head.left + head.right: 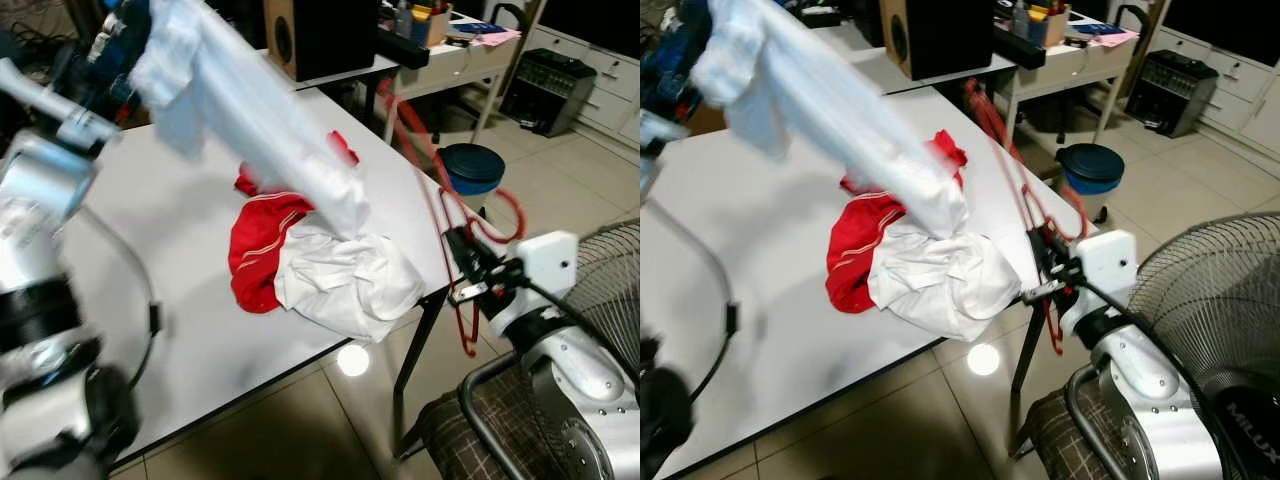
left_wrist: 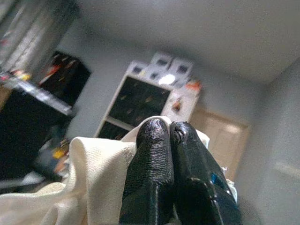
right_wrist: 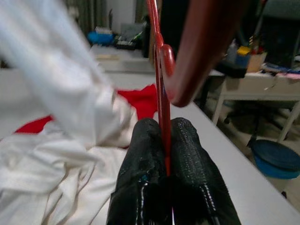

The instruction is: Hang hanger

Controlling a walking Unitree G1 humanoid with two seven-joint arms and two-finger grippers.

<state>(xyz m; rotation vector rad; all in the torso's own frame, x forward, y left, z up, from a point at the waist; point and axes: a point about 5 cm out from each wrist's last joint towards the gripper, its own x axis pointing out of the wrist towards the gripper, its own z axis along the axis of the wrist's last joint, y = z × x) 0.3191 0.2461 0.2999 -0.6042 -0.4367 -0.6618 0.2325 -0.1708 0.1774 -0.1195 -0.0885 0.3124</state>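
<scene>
A red plastic hanger (image 1: 440, 190) stands beside the white table's right edge, pinched in my right gripper (image 1: 470, 270); the wrist view shows its thin bar (image 3: 162, 108) clamped between the black fingers (image 3: 140, 159). My left gripper (image 2: 171, 133) is raised high at the far left, shut on a white garment (image 1: 260, 130) that stretches down, blurred, to a heap of white cloth (image 1: 345, 280) on the table. A red garment (image 1: 260, 250) lies under and beside that heap.
The white table (image 1: 170, 300) has its corner and black leg near my right arm. A blue bin (image 1: 472, 166) stands on the tiled floor beyond. A fan (image 1: 1210, 300) and a plaid chair (image 1: 480, 430) crowd the right. A black speaker (image 1: 320, 35) sits behind.
</scene>
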